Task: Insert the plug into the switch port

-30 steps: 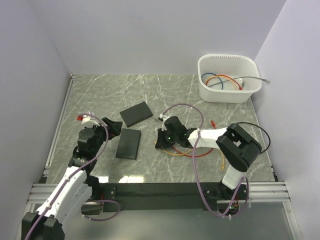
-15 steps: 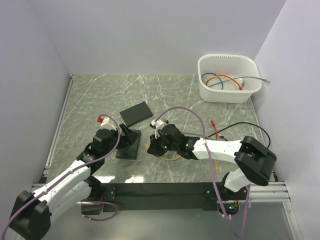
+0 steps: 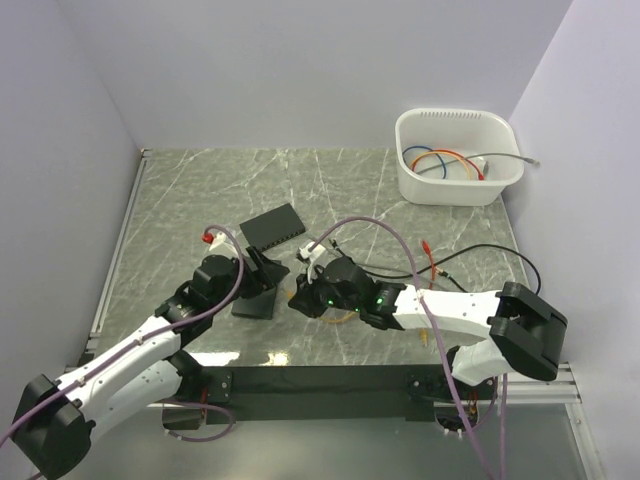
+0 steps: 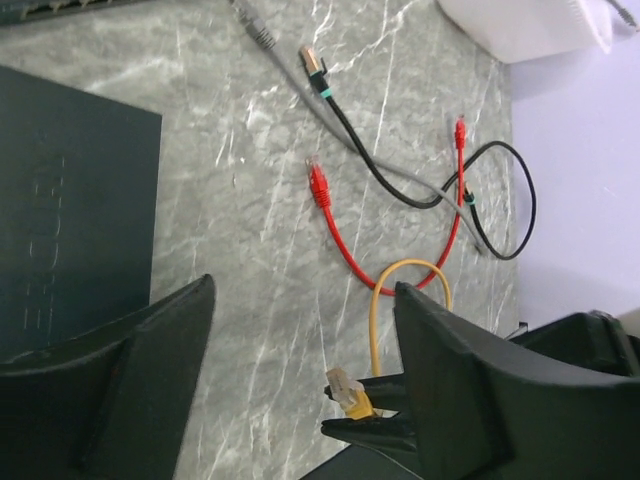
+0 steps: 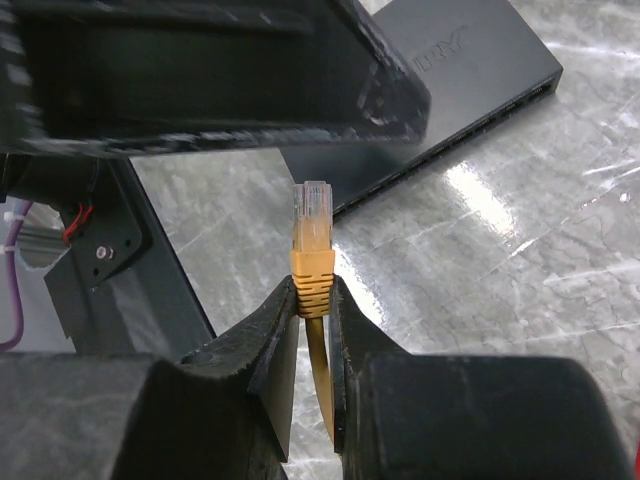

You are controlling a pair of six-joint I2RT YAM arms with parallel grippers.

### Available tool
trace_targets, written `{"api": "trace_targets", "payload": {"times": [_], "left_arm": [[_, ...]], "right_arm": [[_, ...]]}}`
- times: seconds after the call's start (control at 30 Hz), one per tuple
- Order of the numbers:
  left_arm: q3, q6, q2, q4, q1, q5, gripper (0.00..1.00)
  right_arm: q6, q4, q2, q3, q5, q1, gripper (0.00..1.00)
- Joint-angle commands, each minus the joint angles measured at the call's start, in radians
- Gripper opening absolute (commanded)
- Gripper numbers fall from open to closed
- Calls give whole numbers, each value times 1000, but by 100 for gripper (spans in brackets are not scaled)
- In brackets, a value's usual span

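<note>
My right gripper (image 5: 312, 290) is shut on a yellow plug (image 5: 312, 240) with a clear tip, held upright above the table. In the top view the right gripper (image 3: 301, 293) sits just right of a flat black switch (image 3: 252, 296). My left gripper (image 3: 264, 272) hovers open over that switch's right edge. In the left wrist view the left gripper (image 4: 305, 290) is wide open and empty, with the yellow plug (image 4: 346, 391) between its fingers and the switch (image 4: 70, 230) at the left. A black switch (image 5: 450, 90) lies beyond the plug in the right wrist view.
A second black switch (image 3: 272, 227) lies farther back. Loose cables lie on the table to the right: a red plug (image 4: 318, 185), a black-cabled plug (image 4: 313, 62) and a grey plug (image 4: 256, 26). A white tub (image 3: 457, 157) of cables stands at the back right.
My left arm has swung right and forward over the near switch. My right gripper has moved left with the yellow plug, close to the left gripper.
</note>
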Motion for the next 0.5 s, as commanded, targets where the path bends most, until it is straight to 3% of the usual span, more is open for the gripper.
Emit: {"api": "trace_targets", "payload": {"times": [0.0, 0.2, 0.47], "left_arm": [[34, -25, 13, -3, -19, -22, 75], [57, -29, 21, -5, -51, -36, 58], [76, -40, 16, -19, -87, -60, 49]], "right_arm": [[-17, 61, -35, 12, 39, 15, 0], [-13, 75, -51, 13, 75, 22, 0], [-2, 66, -34, 38, 104, 23, 0]]}}
